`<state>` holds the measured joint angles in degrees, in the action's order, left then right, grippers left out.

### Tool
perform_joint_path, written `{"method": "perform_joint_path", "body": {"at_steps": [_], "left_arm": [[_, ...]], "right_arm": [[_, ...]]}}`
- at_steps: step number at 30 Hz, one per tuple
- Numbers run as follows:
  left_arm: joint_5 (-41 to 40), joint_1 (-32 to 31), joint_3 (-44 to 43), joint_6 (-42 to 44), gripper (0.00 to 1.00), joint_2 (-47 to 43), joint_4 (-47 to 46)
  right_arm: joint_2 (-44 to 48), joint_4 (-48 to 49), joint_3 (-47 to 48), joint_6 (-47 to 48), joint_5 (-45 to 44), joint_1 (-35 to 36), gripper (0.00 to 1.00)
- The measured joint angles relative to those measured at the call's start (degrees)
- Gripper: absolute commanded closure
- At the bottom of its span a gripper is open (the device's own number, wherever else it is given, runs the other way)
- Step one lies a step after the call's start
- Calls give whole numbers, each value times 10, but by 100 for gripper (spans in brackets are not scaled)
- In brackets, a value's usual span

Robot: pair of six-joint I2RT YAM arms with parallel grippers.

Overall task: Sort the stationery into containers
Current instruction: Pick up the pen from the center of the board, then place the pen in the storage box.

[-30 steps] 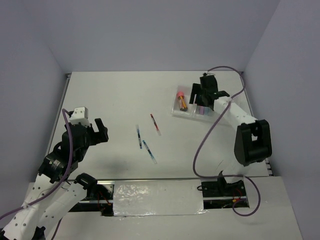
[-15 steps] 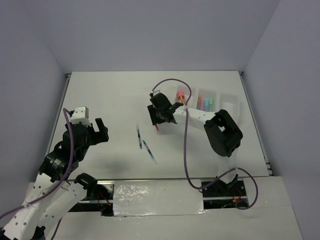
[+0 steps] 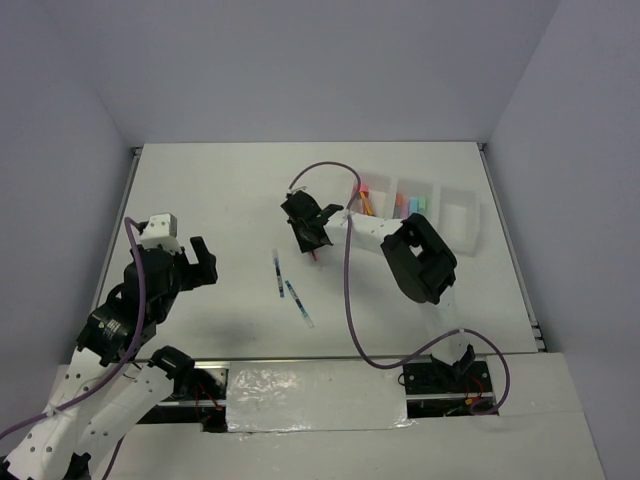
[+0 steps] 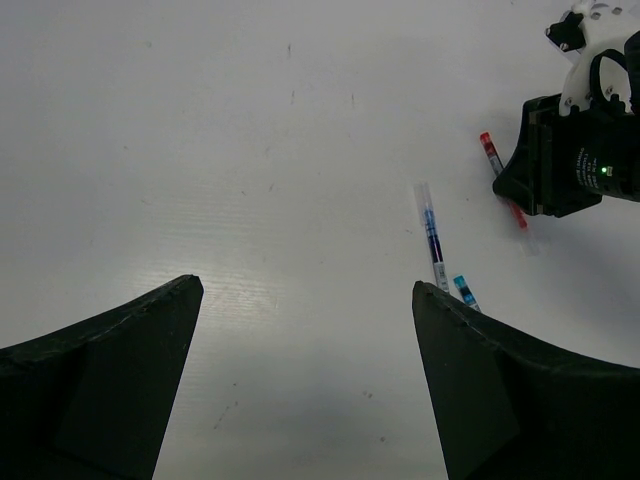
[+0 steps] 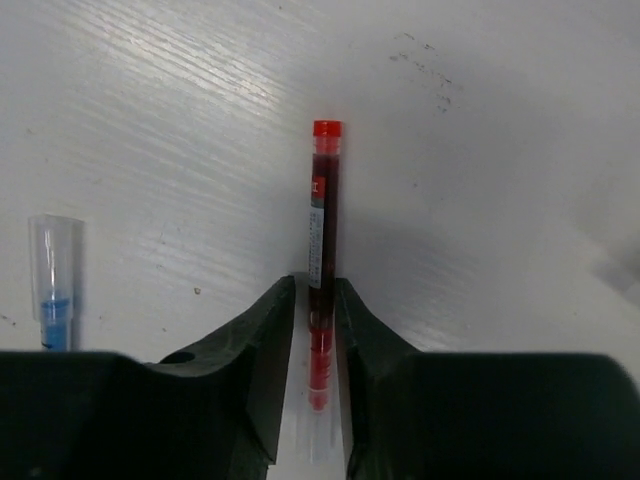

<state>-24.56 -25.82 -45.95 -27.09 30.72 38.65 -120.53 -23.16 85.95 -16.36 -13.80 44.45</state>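
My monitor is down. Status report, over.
Left gripper open, empty. Right gripper fingers either side of red pen on table, grip unconfirmed. Two blue pens loose nearby. Nothing in the way.

A white table [image 3: 200,190] bears faint dark specks [image 5: 425,65]. Lavender walls [image 3: 300,70] surround it, and a crinkled silver sheet [image 3: 315,395] lies along its near edge.

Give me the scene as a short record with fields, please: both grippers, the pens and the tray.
left gripper: open, over bare table, holds nothing
right gripper: low over the red pen, one finger close on each side; grip not certain
red pen: lies flat on the table
blue pens: two, loose on the table, left of the red pen
tray: far right; pastel highlighters in its middle compartment
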Motion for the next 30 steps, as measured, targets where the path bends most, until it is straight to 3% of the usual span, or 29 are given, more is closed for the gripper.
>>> {"method": "perform_joint_path", "body": {"at_steps": [1, 2, 7, 12, 15, 19, 25, 30], "left_arm": [[0, 0, 0, 0, 1, 0, 0], [1, 0, 0, 0, 1, -1, -1], [2, 0, 0, 0, 1, -2, -1], [2, 0, 0, 0, 1, -5, -1], [2, -3, 0, 0, 1, -13, -1], [2, -6, 0, 0, 1, -18, -1], [2, -10, 0, 0, 1, -18, -1], [2, -28, 0, 0, 1, -18, -1]], "right_arm": [[0, -2, 0, -1, -2, 1, 98], [0, -2, 0, 1, -3, 2, 100], [34, 46, -56, -2, 33, 5, 100], [208, 92, -233, -21, 122, -28, 100], [354, 91, -291, -29, 115, -130, 100], [449, 88, -280, -31, 55, -312, 100], [394, 38, -249, -26, -11, -462, 100], [297, 7, -175, -25, -51, -508, 100]]}}
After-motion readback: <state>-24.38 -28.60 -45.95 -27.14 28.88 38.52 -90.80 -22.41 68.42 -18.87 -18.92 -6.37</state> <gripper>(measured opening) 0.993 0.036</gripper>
